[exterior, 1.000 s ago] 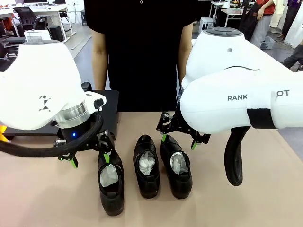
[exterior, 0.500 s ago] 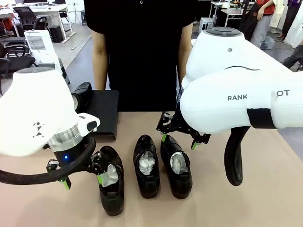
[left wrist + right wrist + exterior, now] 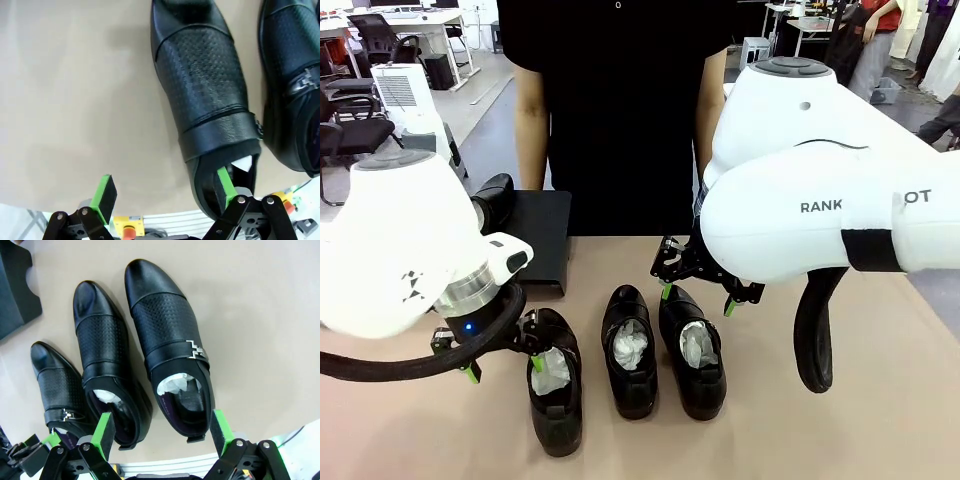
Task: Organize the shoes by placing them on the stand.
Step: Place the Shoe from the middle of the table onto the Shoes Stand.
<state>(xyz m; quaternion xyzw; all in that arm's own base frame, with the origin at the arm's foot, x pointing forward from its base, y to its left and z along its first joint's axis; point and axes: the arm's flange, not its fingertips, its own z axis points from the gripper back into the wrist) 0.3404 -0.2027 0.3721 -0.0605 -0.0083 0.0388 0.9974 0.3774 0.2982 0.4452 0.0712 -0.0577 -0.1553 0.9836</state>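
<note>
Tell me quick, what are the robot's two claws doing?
Left gripper: open, one pad inside the left shoe, holding nothing yet.
Right gripper: open at the right shoe heel, holding nothing.

Front view is bright and evenly lit, looks like plain overhead room light. The right arm (image 3: pixel 820 200) has a white shell that runs close to blown out, and the shoes (image 3: pixel 630 388) throw only soft, short shadows on the table (image 3: pixel 840 430). Left wrist view is soft up close: the nearest shoe (image 3: pixel 205 85) looks a bit smeary, with a dim shadow patch beside it near the top edge. Right wrist view is crisper, with pale glare on the toe caps (image 3: pixel 150 282) and wide-angle bending toward the edges.
</note>
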